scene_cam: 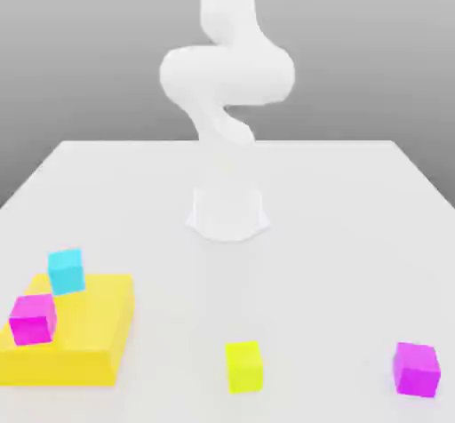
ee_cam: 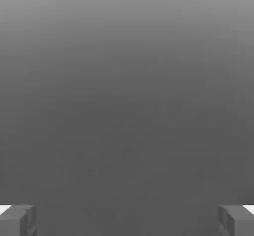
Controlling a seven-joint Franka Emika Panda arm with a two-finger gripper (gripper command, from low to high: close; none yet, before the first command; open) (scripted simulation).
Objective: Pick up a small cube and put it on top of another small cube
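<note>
Up top, the white arm (scene_cam: 227, 83) is cut off by the exterior view's upper edge, so its far end cannot be followed; its round base (scene_cam: 227, 213) sits on the white counter (scene_cam: 355, 235) near the middle. From that base, the small yellow cube (scene_cam: 243, 366) lies at about 6 o'clock, toward the near edge, alone on the counter and touching nothing. A magenta cube (scene_cam: 417, 369) rests at about 4 o'clock, well apart from it. At about 8 o'clock lies a large flat yellow block (scene_cam: 89, 337), its near left corner cropped by the picture's edge. A cyan cube (scene_cam: 67, 270) sits at the block's far edge; whether it rests wholly on the block or partly on the counter is hard to tell. A second magenta cube (scene_cam: 33, 318) stands on the block's top, near its left side.

From the hand view, the gripper (ee_cam: 127, 221) is released: two grey fingertips (ee_cam: 17, 221) stand wide apart at opposite edges with nothing between them, both cropped by the picture. Beyond them is a plain grey gradient, with none of the cubes to be made out
</note>
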